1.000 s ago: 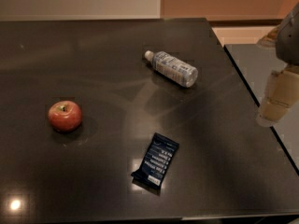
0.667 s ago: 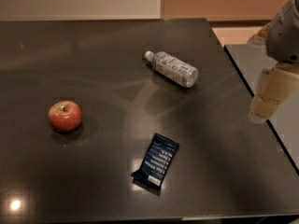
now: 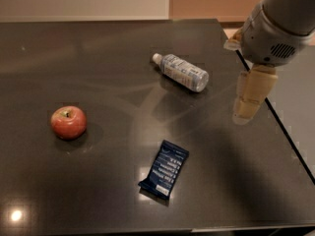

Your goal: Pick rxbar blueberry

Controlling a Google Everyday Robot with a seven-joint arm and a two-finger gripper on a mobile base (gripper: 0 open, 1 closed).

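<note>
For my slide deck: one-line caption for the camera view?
Gripper hangs over the table at right; rxbar blueberry lies untouched near the front, apple left, bottle on its side.

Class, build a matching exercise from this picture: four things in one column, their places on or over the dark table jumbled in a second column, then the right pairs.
1. apple
2. water bottle
3. rxbar blueberry
4. gripper

A. near the front edge, about the middle
B. hanging above the right edge
C. left side
D. far half, lying on its side

Pairs: 1-C, 2-D, 3-A, 4-B
</note>
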